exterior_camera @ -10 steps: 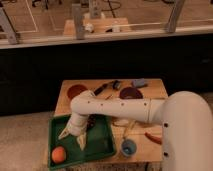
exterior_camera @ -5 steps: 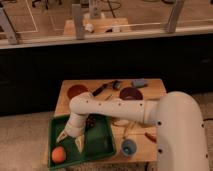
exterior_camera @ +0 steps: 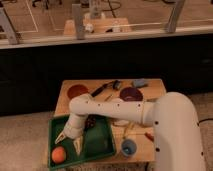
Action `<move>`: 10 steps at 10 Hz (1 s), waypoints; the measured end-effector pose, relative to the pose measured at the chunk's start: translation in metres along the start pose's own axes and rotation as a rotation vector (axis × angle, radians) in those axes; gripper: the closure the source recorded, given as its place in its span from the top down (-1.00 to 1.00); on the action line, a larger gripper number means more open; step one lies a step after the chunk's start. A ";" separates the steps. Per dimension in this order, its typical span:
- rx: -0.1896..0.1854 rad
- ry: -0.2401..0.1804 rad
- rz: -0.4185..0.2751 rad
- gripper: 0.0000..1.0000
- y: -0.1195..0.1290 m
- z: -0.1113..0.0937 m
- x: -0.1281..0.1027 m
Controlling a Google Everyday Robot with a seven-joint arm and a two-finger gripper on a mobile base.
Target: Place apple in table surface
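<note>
Reference landmark: the green tray [exterior_camera: 99,144], which sits at the near left corner of the table surface [exterior_camera: 152,94].

1. The apple [exterior_camera: 58,155] lies inside the tray, in its near left corner. It rests on the tray floor.
2. The gripper [exterior_camera: 68,143] hangs over the left half of the tray, just behind and to the right of the apple. Its jaws are spread wide and hold nothing. The apple is outside the gap between them.
3. A blue cup [exterior_camera: 129,146] stands on the table just right of the tray's near right corner.
4. A dark grape bunch [exterior_camera: 91,121] lies at the tray's far edge, beside the white arm [exterior_camera: 120,109].
5. Beyond the tray, a dark red-brown bowl [exterior_camera: 77,91] and a purple bowl [exterior_camera: 130,93] sit toward the far side of the table, with a dark-handled utensil [exterior_camera: 102,90] between them.
</note>
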 end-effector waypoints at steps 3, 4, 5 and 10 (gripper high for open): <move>-0.007 -0.023 0.008 0.60 -0.003 0.006 -0.005; -0.014 -0.030 0.010 0.60 -0.003 0.008 -0.006; -0.017 -0.033 0.011 0.60 -0.004 0.009 -0.007; -0.032 -0.045 -0.004 0.42 -0.008 0.013 -0.014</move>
